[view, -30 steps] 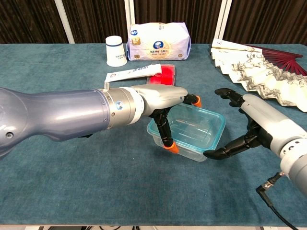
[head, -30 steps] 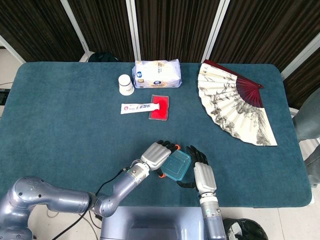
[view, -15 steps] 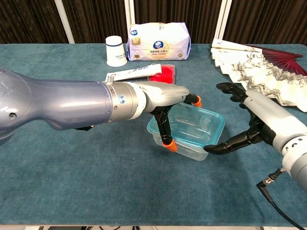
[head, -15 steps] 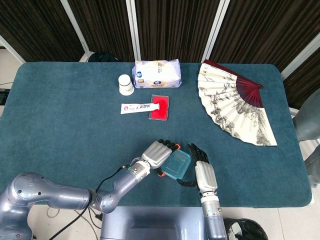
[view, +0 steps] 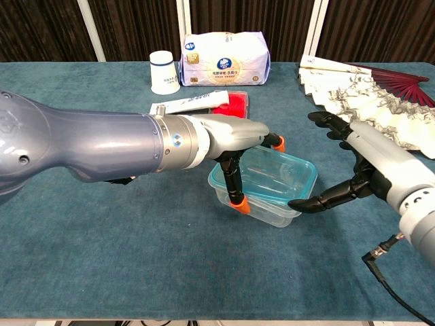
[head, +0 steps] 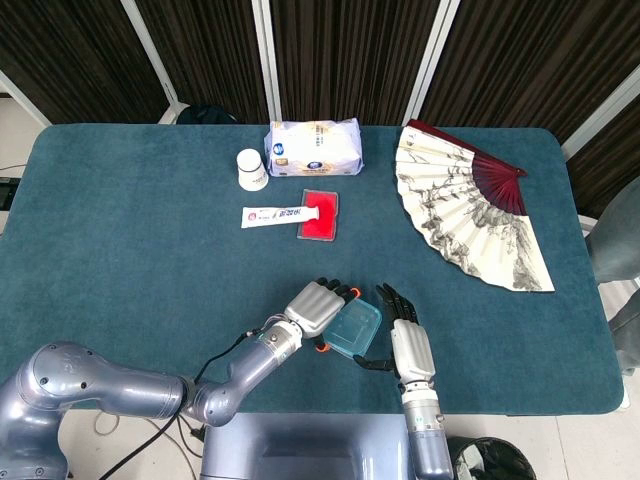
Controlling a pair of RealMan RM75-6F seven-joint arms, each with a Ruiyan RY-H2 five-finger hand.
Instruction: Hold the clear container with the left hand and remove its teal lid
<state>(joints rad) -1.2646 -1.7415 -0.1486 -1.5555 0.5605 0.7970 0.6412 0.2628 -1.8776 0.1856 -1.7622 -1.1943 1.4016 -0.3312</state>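
The clear container [view: 272, 187] with its teal lid [view: 307, 171] sits near the table's front edge, also seen in the head view [head: 355, 330]. My left hand [view: 224, 136] grips the container's left end, with an orange fingertip over the far rim and another on the near wall. In the head view the left hand [head: 315, 308] lies just left of the box. My right hand [view: 374, 163] is at the container's right end with its fingers spread and its thumb tip by the near right corner. It holds nothing. The head view shows the right hand [head: 408, 345] beside the box.
At the back stand a tissue pack [head: 313, 147] and a white cup [head: 251, 168]. A toothpaste tube [head: 280, 215] and a red case [head: 320, 213] lie mid-table. A spread paper fan [head: 470, 200] covers the right side. The table's front edge [head: 330, 408] runs on the near side of both hands.
My right hand has drifted slightly right and up, its thumb staying near the container's corner. The left hand keeps its hold and the container has barely shifted.
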